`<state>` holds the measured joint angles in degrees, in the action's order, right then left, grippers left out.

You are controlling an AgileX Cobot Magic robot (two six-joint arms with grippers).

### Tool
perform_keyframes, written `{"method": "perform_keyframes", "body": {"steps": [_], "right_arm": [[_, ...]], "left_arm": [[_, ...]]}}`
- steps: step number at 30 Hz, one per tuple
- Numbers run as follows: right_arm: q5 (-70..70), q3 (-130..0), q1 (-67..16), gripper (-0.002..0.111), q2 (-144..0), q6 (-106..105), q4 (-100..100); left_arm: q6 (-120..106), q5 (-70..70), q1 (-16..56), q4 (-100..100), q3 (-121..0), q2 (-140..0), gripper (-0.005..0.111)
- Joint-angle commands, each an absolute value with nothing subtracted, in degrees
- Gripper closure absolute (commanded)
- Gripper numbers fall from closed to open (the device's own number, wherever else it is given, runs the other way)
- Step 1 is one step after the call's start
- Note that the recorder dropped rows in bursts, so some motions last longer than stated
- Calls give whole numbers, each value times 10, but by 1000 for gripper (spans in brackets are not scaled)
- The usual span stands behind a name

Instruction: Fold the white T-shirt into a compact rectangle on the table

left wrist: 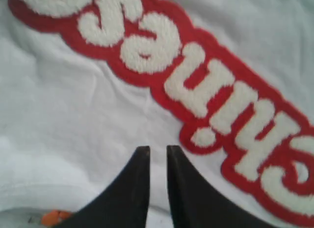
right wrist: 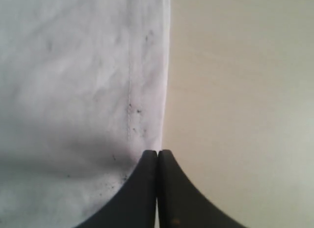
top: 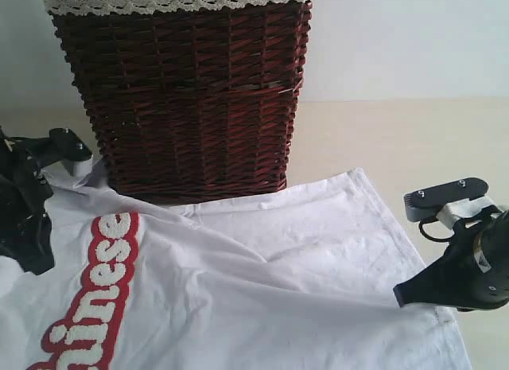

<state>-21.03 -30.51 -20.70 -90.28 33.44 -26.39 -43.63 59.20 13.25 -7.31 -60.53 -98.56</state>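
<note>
The shirt (top: 278, 259) lies spread on the table (top: 398, 139) just in front of the basket (top: 191, 99). Front-left of the basket, the left gripper (left wrist: 158, 152) sits over the shirt near its red lettering (left wrist: 196, 86), jaws parted a slit. Front-right of the basket, the right gripper (right wrist: 157, 154) has its jaws pressed together at the hem (right wrist: 147, 90); whether they pinch cloth is unclear.
</note>
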Motion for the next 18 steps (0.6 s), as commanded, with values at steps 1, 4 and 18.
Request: {"method": "perform_keyframes", "body": {"steps": [1,4,18], "right_arm": [[-196,-302,-203,108,-861,326,-262],[-191,-302,-203,108,-842,318,-262],[-179,-301,-203,108,-833,300,-250]], "left_arm": [[-462,633,132,-10,-606,-979,59],[-475,644,131,30,-604,-979,54],[-527,371,92,164,-495,-980,42]]}}
